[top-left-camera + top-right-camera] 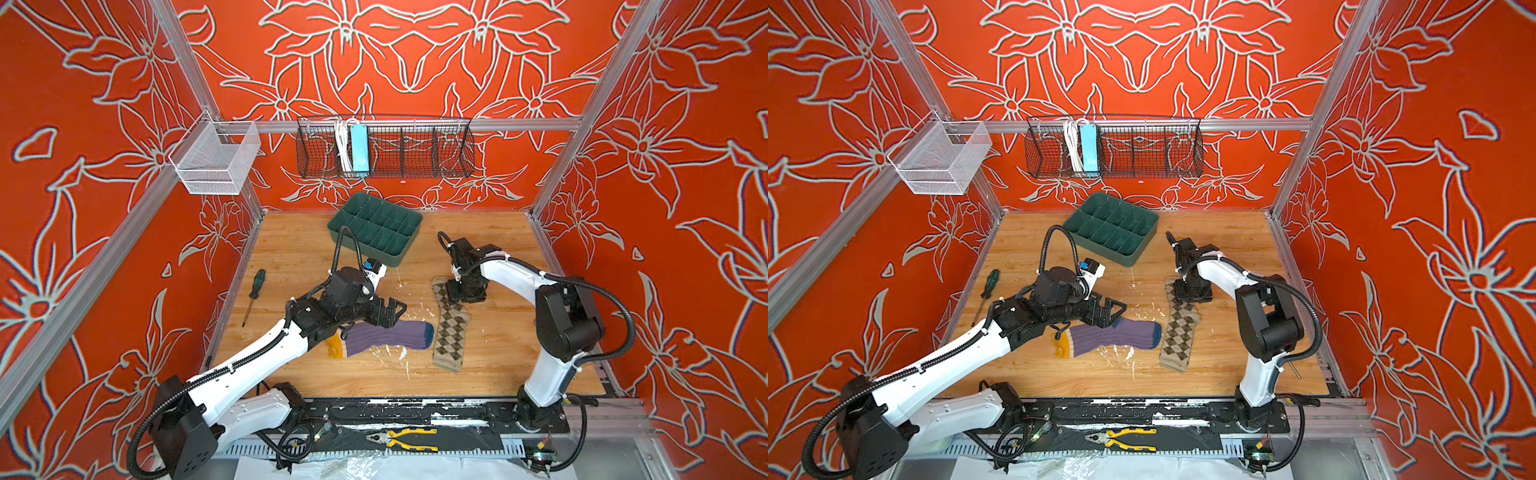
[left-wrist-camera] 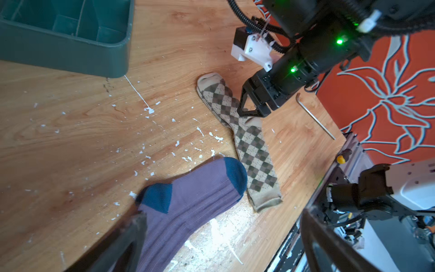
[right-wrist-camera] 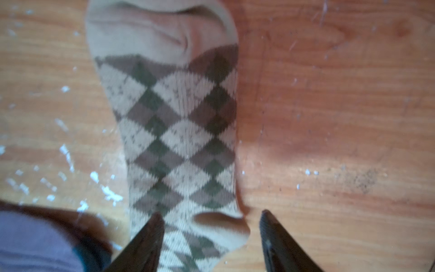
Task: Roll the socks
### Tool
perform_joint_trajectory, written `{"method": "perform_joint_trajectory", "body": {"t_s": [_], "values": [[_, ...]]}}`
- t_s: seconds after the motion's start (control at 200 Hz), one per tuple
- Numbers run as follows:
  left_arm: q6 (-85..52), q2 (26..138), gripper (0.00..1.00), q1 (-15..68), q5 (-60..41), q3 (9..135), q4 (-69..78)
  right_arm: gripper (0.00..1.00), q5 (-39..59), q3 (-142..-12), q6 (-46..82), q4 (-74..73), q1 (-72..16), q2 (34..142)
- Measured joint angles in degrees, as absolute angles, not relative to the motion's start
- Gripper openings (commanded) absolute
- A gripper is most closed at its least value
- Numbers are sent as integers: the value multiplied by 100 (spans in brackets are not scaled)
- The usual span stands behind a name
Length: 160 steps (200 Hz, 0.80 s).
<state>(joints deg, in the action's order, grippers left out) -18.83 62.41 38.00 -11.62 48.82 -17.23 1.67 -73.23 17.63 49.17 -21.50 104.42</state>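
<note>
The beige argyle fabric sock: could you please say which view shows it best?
Left wrist view: the sock appears nearly whole and sharp. Both top views show it small; right wrist, only a blurred part.

In both top views we see walls (image 1: 415, 50) of orange-red covered with large flowers outlined in pale grey, and a table (image 1: 498, 257) of honey-coloured wood grain flecked with white. Low in the middle of the frame the purple sock (image 1: 382, 336) is ribbed violet with a mustard-yellow cuff and teal heel and toe. Just right of it the argyle sock (image 1: 451, 328) is beige with brown and dark diamonds, and higher up we note a dark green tray (image 1: 397, 257) and a light blue power strip (image 1: 359, 151).
</note>
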Motion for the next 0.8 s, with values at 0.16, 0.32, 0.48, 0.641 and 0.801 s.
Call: {"method": "perform_joint_trajectory", "body": {"t_s": [0.16,0.32,0.48,0.641,0.801], "values": [[-1625,6222,99,3800,-1114,4882,-1629,42,62,-7577,1678,4845,-2154,10997],[-1282,6073,99,3800,-1129,4882,-1586,34,47,-7861,1678,4847,-2154,11242],[-722,5710,98,3815,-1319,4803,-1444,38,47,-8359,1800,4858,-2163,11598],[224,5277,97,4007,-1444,4598,-1251,56,40,-8847,1874,4849,-2165,11874],[1721,5242,97,4613,-1389,4167,-847,71,45,-8844,1824,5033,-2163,11561]]}}
